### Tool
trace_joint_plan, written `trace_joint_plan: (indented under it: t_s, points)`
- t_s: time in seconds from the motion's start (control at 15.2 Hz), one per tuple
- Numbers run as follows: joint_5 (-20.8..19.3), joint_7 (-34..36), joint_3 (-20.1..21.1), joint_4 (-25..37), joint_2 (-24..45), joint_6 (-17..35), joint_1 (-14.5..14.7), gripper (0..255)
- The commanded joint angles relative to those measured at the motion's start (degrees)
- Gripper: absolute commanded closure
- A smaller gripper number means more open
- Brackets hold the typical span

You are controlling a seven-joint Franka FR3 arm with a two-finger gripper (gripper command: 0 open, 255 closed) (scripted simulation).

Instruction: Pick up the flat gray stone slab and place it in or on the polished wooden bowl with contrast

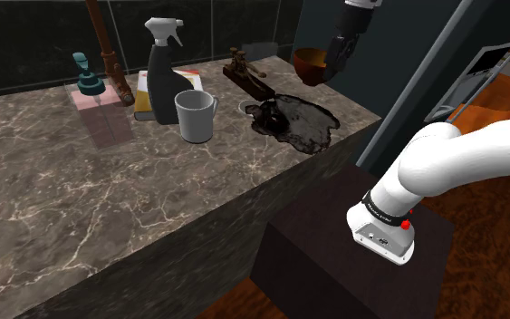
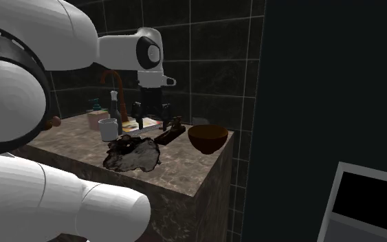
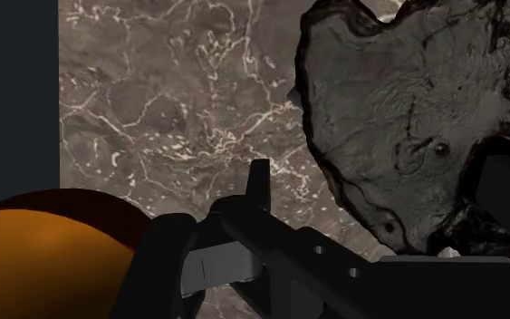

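Observation:
The flat stone slab (image 1: 296,123) is dark grey with a ragged rim and lies on the marble counter (image 1: 90,199) near its corner. It also appears as the slab (image 2: 134,154) and the slab (image 3: 398,109). The brown wooden bowl (image 1: 308,62) stands at the counter's far corner, beyond the slab, and its orange-brown side shows as the bowl (image 3: 44,263). My black gripper (image 1: 335,71) hangs in the air beside the bowl, well above the counter. The gripper (image 2: 151,118) is open, its fingers apart with nothing between them, behind the slab and left of the bowl (image 2: 207,137).
A dark brown lever-shaped tool (image 1: 249,77) lies between slab and bowl, under my hand. A grey mug (image 1: 195,114), a spray bottle (image 1: 164,72), a yellow book and a soap dispenser (image 1: 88,83) stand further along the counter. Dark tiled walls close off the back.

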Motion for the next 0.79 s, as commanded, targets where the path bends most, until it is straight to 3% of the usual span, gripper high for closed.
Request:
trace_joint_plan:
  t_s: [0.0,0.73]
  points:
    - [0.0,0.0,0.0,0.0,0.0,0.0,0.0,0]
    - [-8.23,-21.19,-6.87,13.64,21.82,9.13,1.8,0]
